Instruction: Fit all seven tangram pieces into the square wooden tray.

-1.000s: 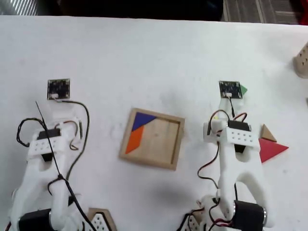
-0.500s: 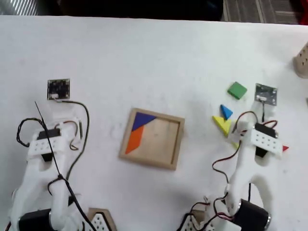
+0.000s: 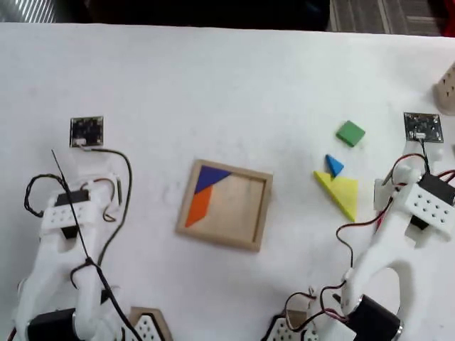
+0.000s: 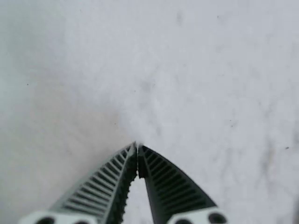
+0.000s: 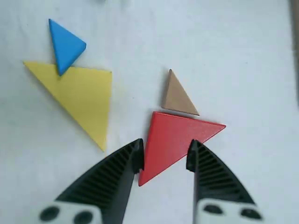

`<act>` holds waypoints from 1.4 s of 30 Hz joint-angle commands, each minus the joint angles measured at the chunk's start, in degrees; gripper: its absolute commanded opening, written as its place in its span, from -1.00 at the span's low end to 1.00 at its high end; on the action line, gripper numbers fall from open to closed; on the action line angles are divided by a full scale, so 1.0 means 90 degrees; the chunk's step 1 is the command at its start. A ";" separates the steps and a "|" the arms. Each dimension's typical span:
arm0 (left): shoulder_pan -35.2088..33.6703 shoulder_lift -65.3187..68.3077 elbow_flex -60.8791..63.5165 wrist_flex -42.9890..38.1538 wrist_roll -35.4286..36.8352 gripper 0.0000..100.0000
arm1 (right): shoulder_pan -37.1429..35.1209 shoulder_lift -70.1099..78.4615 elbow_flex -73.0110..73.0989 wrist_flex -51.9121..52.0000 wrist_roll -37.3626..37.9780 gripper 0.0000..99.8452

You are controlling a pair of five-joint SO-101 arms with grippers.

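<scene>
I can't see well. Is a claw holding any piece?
Nothing is held. The right gripper is open over the red triangle; the left gripper is shut, empty.

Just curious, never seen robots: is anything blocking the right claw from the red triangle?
Nothing visible. The open right gripper straddles a corner of the red triangle; the tan triangle lies beyond it, the yellow triangle aside.

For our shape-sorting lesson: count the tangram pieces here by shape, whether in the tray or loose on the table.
Triangles: 5 (dark blue, light blue, yellow, red, tan)
Squares: 1 (green)
Parallelograms: 1 (orange)
Total: 7
</scene>
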 commanded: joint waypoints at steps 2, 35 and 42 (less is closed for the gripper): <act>-0.0024 -0.0054 -0.0039 -0.0098 0.0039 -0.95 | 0.0024 -0.0142 -0.0352 0.0054 0.0869 -0.68; -0.0024 -0.0054 -0.0039 -0.0127 0.0039 -0.95 | 0.0435 0.4889 -0.3604 0.0073 0.2637 -0.59; -0.0024 -0.0054 -0.0039 -0.0127 0.0039 -0.95 | 0.0650 0.5055 -0.3770 0.0083 0.2696 -0.53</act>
